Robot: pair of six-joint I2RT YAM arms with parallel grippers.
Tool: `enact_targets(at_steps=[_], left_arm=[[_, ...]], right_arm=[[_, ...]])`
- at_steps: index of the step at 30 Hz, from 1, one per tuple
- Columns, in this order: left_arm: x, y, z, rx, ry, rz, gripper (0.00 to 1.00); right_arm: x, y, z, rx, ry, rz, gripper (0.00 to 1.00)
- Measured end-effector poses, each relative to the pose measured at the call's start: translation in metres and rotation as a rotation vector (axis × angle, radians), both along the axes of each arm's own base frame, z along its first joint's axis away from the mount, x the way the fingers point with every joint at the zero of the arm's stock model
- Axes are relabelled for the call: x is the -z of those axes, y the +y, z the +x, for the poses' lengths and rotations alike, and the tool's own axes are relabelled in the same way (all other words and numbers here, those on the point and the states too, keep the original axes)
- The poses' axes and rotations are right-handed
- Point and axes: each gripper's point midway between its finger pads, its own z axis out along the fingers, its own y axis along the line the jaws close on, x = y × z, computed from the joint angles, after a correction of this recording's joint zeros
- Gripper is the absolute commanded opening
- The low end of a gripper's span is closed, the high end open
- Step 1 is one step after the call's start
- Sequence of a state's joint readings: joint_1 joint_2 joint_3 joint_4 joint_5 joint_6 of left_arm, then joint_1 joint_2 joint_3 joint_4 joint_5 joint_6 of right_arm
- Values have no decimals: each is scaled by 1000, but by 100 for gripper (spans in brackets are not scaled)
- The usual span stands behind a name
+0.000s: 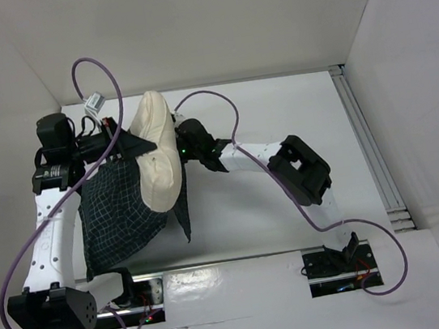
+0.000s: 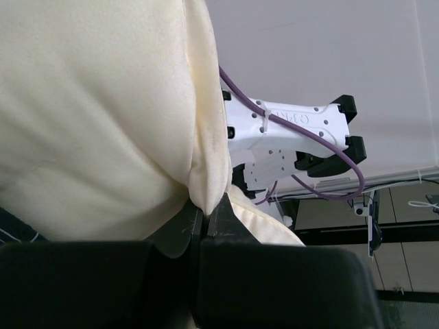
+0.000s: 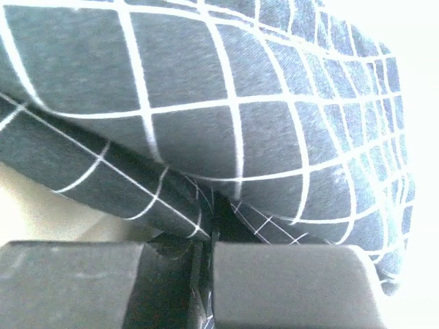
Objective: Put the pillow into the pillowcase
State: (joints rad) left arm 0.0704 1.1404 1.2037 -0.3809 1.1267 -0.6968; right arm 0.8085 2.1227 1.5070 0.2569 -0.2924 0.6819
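Observation:
The cream pillow (image 1: 156, 145) is held up at the back left of the table, and it fills the upper left of the left wrist view (image 2: 89, 116). My left gripper (image 1: 133, 146) is shut on a fold of its edge (image 2: 204, 205). The dark checked pillowcase (image 1: 120, 211) hangs limp below and left of the pillow, with a strip (image 1: 182, 215) along the pillow's right side. My right gripper (image 1: 188, 148) is at the pillow's right side, shut on pillowcase fabric (image 3: 209, 229). The pillowcase (image 3: 226, 103) fills the right wrist view. I cannot tell how far the pillow's near end sits inside the case.
The right arm's white link (image 2: 288, 130) shows behind the pillow. A metal rail (image 1: 368, 143) runs along the table's right edge. Purple cables (image 1: 101, 75) loop above the left arm. White walls enclose the table. The base plates (image 1: 220, 283) are at the near edge.

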Motion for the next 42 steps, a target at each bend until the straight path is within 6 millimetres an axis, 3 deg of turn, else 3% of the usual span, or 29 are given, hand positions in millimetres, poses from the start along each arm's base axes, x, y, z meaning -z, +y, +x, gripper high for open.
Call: enact_targets(at_steps=[2, 6, 11, 17, 23, 31, 32, 33, 35, 38, 42], left_arm=[[0, 0, 0, -3, 6, -3, 0], [4, 0, 1, -3, 15, -4, 0], [14, -3, 1, 10, 36, -7, 0], [33, -8, 5, 48, 39, -16, 0], [74, -25, 7, 90, 151, -3, 0], [99, -53, 15, 100, 160, 26, 0], [101, -57, 17, 95, 159, 32, 0], [102, -60, 19, 90, 151, 37, 0], [105, -64, 27, 68, 140, 46, 0], [118, -62, 44, 8, 159, 63, 0], [141, -54, 60, -74, 218, 90, 0]], right_arm=[[4, -6, 4, 45, 0, -16, 0], [18, -55, 1, 134, 40, -68, 0], [-7, -116, 11, 209, 13, -73, 0], [-18, -162, -3, 199, -4, -92, 0], [-11, -178, -25, 140, 11, -121, 0], [-8, -185, -27, 153, 8, -161, 1], [-8, -186, -26, 158, 9, -164, 6], [-7, -188, -25, 166, 10, -169, 19], [-5, -193, -19, 211, 14, -182, 35], [-2, -212, 0, 327, 11, -208, 0], [13, -234, 20, 469, 28, -257, 0]])
